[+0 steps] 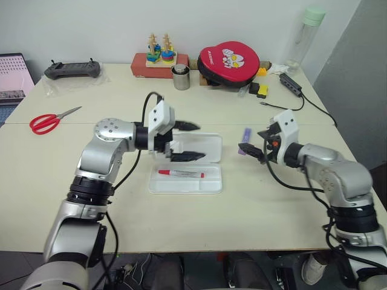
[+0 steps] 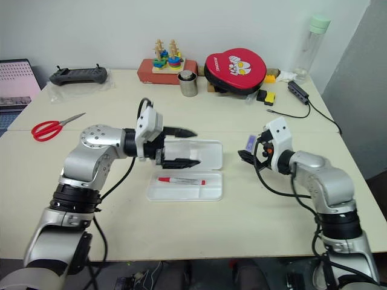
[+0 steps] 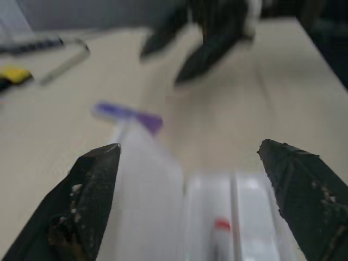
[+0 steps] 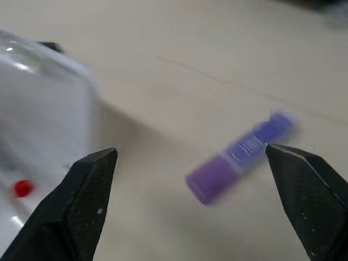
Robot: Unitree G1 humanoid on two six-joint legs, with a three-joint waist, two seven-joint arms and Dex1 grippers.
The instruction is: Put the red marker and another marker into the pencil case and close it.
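The pencil case lies open at mid-table, its lid standing up behind the tray. The red marker lies inside the tray. My left gripper hovers open well above the tray in front of the lid, with nothing between its fingers. The lilac marker rests on the table to the right of the case. My right gripper is open well above the table; in the right wrist view the lilac marker lies between the spread fingertips, apart from them.
Red-handled scissors lie at the left. Along the back stand a black controller, a stacking toy, a metal cup, a red round pouch and a bottle. A black cable runs at the right.
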